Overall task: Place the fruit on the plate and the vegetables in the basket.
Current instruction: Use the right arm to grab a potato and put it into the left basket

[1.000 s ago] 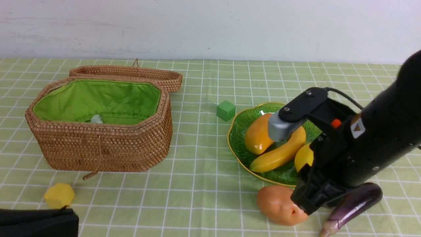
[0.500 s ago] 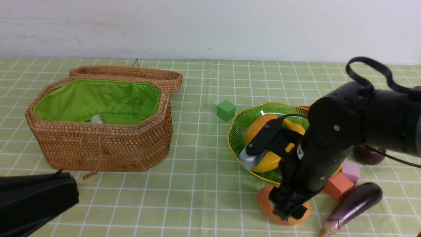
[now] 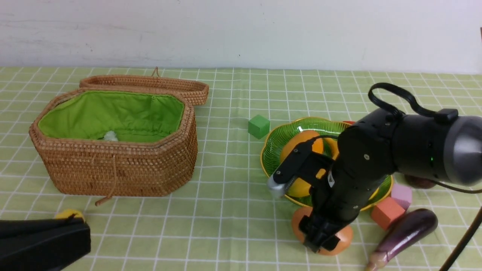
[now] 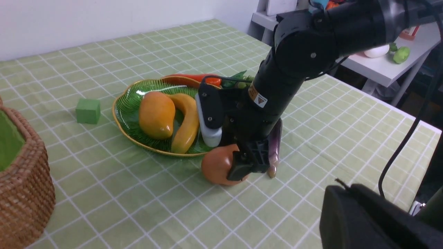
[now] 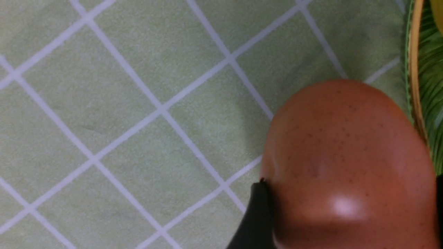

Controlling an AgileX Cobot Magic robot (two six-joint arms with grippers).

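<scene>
The orange-tan potato (image 3: 344, 236) (image 4: 216, 166) (image 5: 342, 155) lies on the cloth just in front of the green plate (image 3: 275, 150) (image 4: 128, 103). My right gripper (image 3: 320, 241) (image 4: 247, 166) (image 5: 349, 193) points down over it, open, one finger on each side. The mango (image 3: 301, 141) (image 4: 156, 114) and banana (image 3: 299, 186) (image 4: 188, 121) lie on the plate; the arm hides the lemon. The red pepper (image 4: 193, 77) lies behind the plate. The eggplant (image 3: 406, 231) and part of the mangosteen (image 3: 418, 182) show at the right. The open basket (image 3: 120, 169) stands at the left. My left gripper (image 3: 71, 222) (image 4: 341, 183) is shut and empty.
A green block (image 3: 258, 126) sits between basket and plate. An orange-red block (image 3: 386, 212) and a pink block (image 3: 402, 194) lie beside the eggplant. A yellow block (image 3: 67, 213) peeks out behind my left gripper. The basket's lid (image 3: 150, 84) lies open behind it.
My right arm has swung down, and its gripper has opened wider and dropped over the potato. The left gripper rose, then sank a little, and now covers most of the yellow block.
</scene>
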